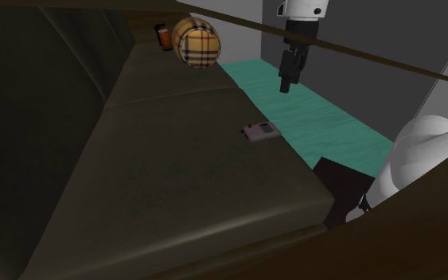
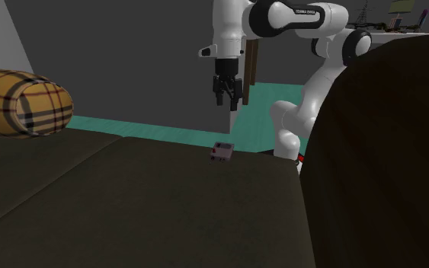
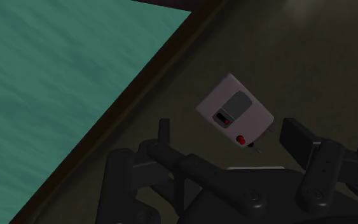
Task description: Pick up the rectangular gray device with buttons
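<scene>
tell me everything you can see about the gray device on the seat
The device is a small, flat, light gray rectangular box. Its top has a darker gray panel, a dark slot with a red mark, and a red button near one end. It lies flat, face up, on the dark seat, close to the edge that borders the teal floor. Only the seat touches it. The gripper hangs open above it, clear of it.

Plaid cushion [image 2: 14, 103] cropped (second exterior view's left).
</scene>
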Controlling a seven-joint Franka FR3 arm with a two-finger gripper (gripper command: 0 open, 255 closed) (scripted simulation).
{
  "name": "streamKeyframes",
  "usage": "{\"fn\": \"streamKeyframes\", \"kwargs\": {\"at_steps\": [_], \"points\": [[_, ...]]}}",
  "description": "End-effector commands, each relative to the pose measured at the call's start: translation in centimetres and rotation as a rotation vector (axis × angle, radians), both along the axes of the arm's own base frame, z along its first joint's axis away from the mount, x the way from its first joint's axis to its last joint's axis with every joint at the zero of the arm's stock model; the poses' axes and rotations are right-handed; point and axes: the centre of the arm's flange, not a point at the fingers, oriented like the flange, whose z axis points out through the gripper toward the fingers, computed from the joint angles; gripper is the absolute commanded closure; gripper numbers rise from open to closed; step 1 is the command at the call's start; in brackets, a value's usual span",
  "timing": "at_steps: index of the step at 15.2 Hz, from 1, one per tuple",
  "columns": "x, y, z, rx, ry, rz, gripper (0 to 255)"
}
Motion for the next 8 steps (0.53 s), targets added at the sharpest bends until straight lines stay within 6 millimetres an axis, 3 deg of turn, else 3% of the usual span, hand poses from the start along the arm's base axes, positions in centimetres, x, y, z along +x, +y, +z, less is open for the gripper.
{"fn": "streamKeyframes", "kwargs": {"at_steps": [1, 8], "points": [[0.0, 0.0, 0.0, 0.0, 0.0, 0.0, 0], [4.7, 7.0, -5.9, -0.084, -0.002, 0.602, 0]]}}
